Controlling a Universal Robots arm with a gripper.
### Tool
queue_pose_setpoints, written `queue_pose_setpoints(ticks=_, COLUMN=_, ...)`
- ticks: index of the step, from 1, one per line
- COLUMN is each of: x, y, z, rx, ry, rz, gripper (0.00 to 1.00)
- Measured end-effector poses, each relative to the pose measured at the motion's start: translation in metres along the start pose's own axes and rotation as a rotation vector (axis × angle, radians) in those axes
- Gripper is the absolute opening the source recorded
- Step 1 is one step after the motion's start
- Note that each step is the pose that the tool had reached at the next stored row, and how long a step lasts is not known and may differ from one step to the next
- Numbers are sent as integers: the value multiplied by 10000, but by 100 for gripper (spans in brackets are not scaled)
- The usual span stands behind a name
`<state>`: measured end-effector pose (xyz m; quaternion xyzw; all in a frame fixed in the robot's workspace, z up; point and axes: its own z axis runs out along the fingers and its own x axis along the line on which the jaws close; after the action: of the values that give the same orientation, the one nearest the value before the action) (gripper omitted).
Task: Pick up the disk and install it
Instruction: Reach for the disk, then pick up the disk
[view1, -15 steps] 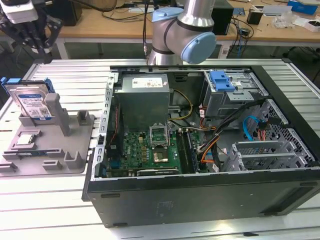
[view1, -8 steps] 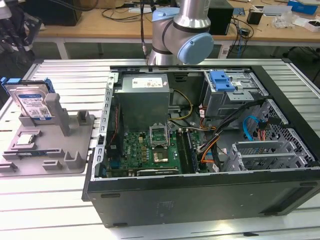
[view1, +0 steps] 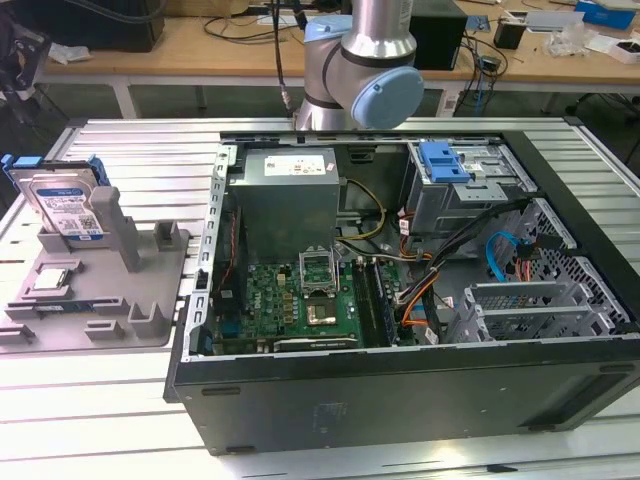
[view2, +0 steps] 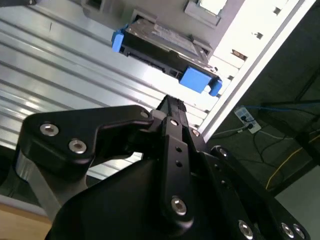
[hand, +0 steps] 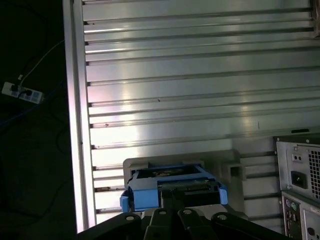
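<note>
Silver in a blue frame, the disk (view1: 68, 205) is standing on edge in a grey holder (view1: 110, 290), ahead of the claw (view2: 169, 102) and apart from it; the claw is shut.

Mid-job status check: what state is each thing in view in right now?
disk, standing in the holder, not installed
gripper, pointed at the disk, not touching it
case, side panel off, inside exposed
chip, lying flat in the holder
</note>
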<state>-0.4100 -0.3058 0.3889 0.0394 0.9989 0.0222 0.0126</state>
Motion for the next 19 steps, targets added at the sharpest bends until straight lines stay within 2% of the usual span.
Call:
queue_pose_setpoints(ticks=8, x=0, y=0, z=0, rx=-44, ry=4, rz=1, gripper=11)
queue_pose_setpoints(ticks=17, x=0, y=0, z=0, rx=-54, ry=5, rz=1, gripper=11)
queue_pose_setpoints(ticks=19, x=1, y=-1, z=-1, rx=-46, ry=34, rz=2, gripper=11)
